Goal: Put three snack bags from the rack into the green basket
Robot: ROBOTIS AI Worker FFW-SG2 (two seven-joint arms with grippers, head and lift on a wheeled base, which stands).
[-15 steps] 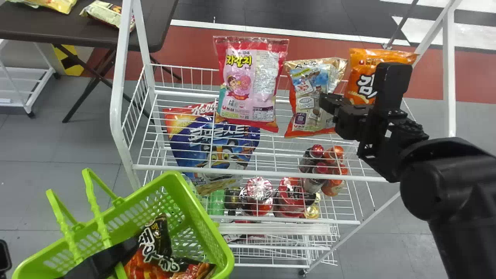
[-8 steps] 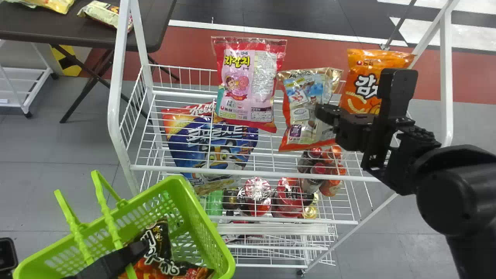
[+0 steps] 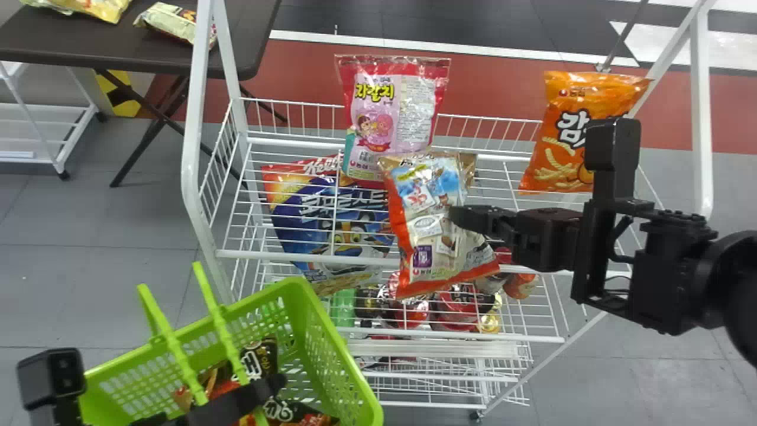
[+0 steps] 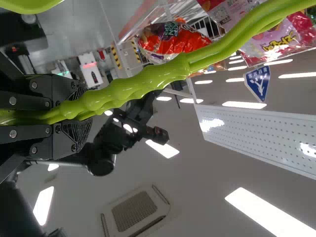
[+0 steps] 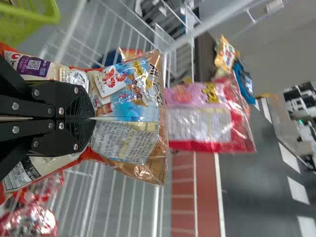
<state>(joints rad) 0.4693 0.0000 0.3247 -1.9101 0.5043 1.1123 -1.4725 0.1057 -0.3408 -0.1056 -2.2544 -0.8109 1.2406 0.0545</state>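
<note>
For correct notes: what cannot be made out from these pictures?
Head view: number of bags in the green basket; left gripper and handles hide it.
Head view: lower right corner of the pink bag; orange-edged bag hides it.
Head view: far end of the yellow bag; top edge cuts it.

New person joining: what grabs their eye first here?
The glossy gold, blue and red-orange snack bag pinched in the right hand, mid-picture in the head view against the white wire rack. Next, the lime-green plastic basket at lower left, its knobbly handle in the left hand. Then the shiny pink-and-red bag at upper middle and the bright orange one at upper right.
</note>
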